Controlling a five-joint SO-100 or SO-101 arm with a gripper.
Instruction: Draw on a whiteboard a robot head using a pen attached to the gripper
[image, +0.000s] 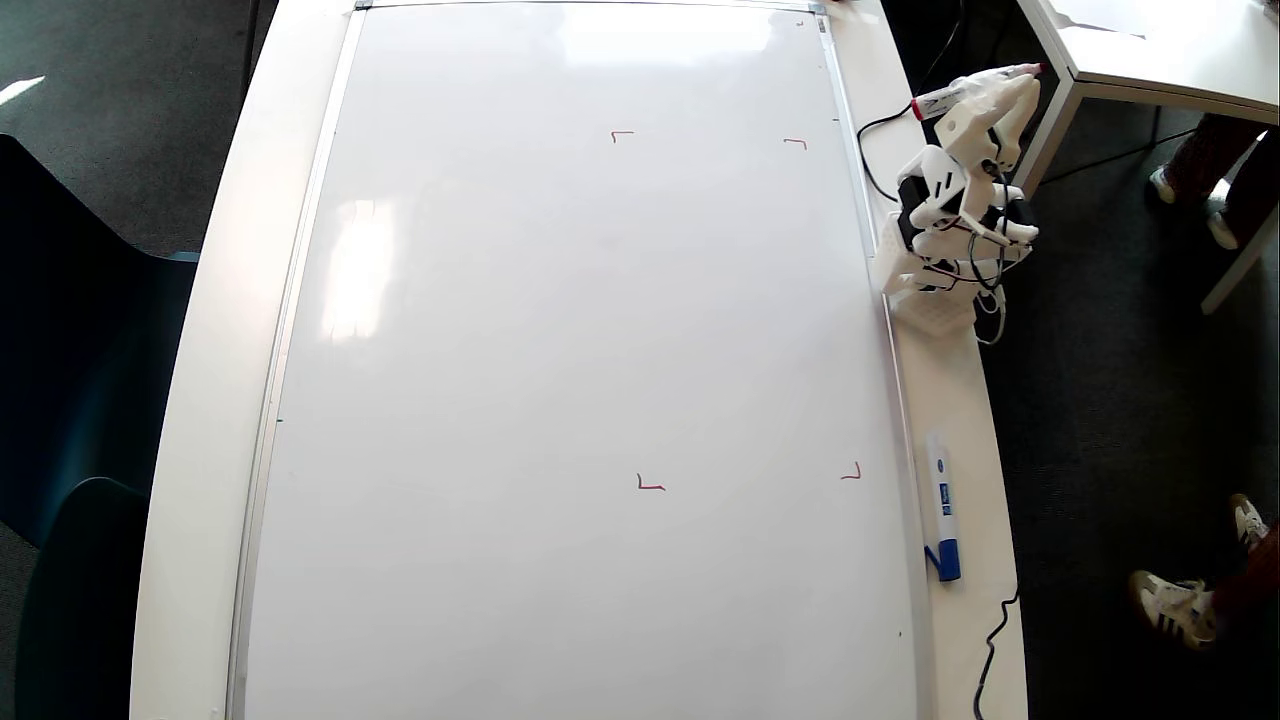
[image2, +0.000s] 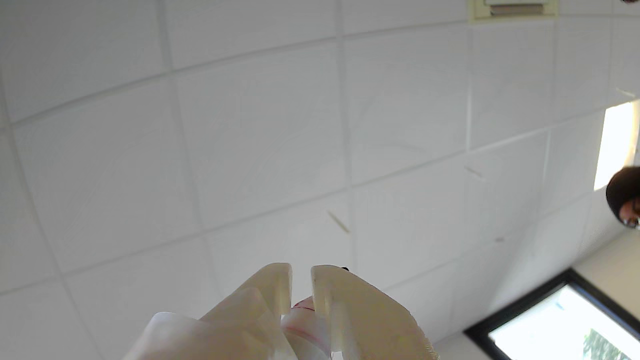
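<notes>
The whiteboard (image: 560, 380) covers most of the table in the overhead view and carries only small red corner marks (image: 650, 485). No robot head is in view on it. The white arm is folded at the board's right edge, off the board. Its gripper (image: 1022, 88) points up and to the right and is shut on the pen (image: 945, 100), a white marker with red ends. In the wrist view the camera faces the ceiling. There the gripper (image2: 301, 272) rises from the bottom edge with the pen (image2: 302, 320) clamped between its fingers.
A white marker with a blue cap (image: 942, 515) lies on the table strip right of the board. Another white table (image: 1150, 60) stands at the top right. People's feet (image: 1175, 605) are on the floor at the right. Black cables run off the arm's base (image: 930, 300).
</notes>
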